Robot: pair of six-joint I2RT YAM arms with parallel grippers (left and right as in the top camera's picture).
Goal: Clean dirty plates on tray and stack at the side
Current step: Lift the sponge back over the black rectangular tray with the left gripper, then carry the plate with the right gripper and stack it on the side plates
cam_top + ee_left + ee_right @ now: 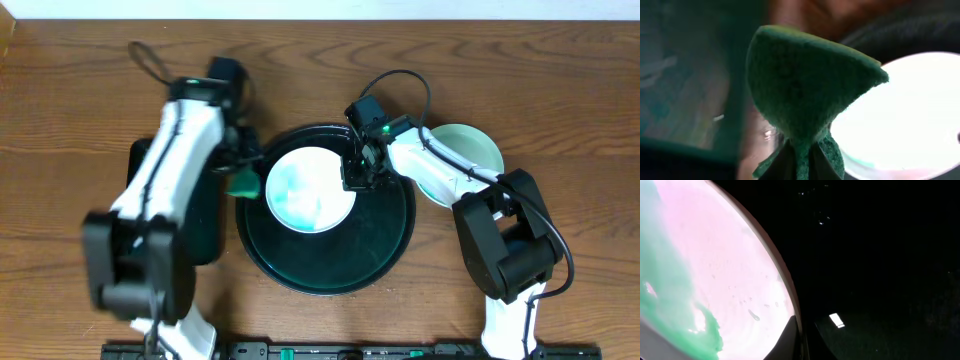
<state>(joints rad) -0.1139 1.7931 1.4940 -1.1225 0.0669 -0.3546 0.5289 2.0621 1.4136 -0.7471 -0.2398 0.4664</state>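
Smeared plate (310,190) on the tray (385,238).
Left end effector (801,159) clamps a green sponge (805,85); right end effector (802,342) pinches the plate's rim.

A white plate (740,265), smeared teal-green at its left, is seen on the black tray (880,255); its rim is gripped between the right gripper's (805,341) dark fingers (784,344).

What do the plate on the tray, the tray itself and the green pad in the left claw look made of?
Plate: glossy white, likely glazed ceramic or melamine; it glares brightly. Tray: smooth black, probably plastic, with a faint sheen on its rim. Green pad: matte, fuzzy fibre, like felt or a scouring pad, pinched in the left claw.
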